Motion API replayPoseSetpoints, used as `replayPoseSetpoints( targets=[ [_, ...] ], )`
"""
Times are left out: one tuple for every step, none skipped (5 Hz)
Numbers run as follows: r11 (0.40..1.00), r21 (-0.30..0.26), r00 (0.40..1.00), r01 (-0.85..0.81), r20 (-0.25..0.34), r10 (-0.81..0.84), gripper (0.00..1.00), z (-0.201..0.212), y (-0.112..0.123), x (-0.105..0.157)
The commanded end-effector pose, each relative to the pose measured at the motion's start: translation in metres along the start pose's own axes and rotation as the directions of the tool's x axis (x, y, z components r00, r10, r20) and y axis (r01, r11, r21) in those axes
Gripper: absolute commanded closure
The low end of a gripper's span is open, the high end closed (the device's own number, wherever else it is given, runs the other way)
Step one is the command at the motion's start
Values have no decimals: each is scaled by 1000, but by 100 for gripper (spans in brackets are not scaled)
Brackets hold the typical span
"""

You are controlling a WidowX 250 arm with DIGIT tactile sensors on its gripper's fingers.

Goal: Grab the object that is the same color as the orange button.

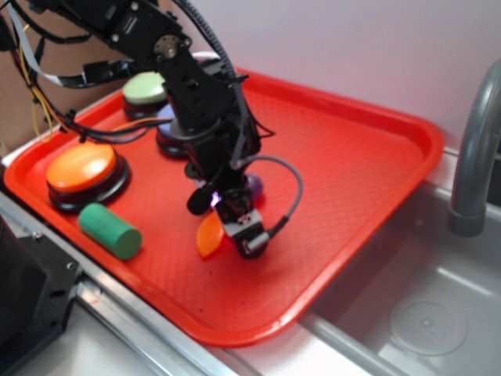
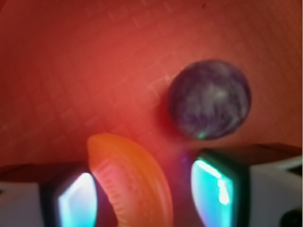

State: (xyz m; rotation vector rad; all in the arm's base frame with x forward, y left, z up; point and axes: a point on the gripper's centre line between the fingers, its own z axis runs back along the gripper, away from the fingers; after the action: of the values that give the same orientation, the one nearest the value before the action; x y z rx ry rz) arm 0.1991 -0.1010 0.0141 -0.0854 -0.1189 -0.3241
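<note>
The orange crescent-shaped object (image 2: 135,179) lies on the red tray (image 1: 352,157), its ridged edge turned toward the left pad. My gripper (image 2: 147,194) is low over it and open, with the object between the fingers; a gap shows on the right side, while the left pad is close to it or touching. From the exterior view the gripper (image 1: 223,221) stands over the object (image 1: 208,235) near the tray's front. The orange button (image 1: 81,166) sits at the tray's left edge.
A purple ball (image 2: 209,98) rests just beyond the right finger, also the ball (image 1: 254,186) behind the gripper. A green cylinder (image 1: 109,230) lies by the orange button. A green button (image 1: 145,88) and a purple button (image 1: 168,129) stand behind the arm. A sink (image 1: 423,313) and faucet (image 1: 473,157) are at right.
</note>
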Motion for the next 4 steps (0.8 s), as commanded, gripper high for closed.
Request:
replayPoseSetpoints(
  targets=[
    [1000, -24, 998, -9, -68, 7, 100, -10, -3, -10],
    [998, -49, 993, -36, -113, 30, 100, -10, -1, -8],
    [997, -5, 989, -81, -124, 80, 100, 7, 2, -3],
    [983, 56, 981, -177, -75, 181, 100, 49, 9, 7]
  ],
)
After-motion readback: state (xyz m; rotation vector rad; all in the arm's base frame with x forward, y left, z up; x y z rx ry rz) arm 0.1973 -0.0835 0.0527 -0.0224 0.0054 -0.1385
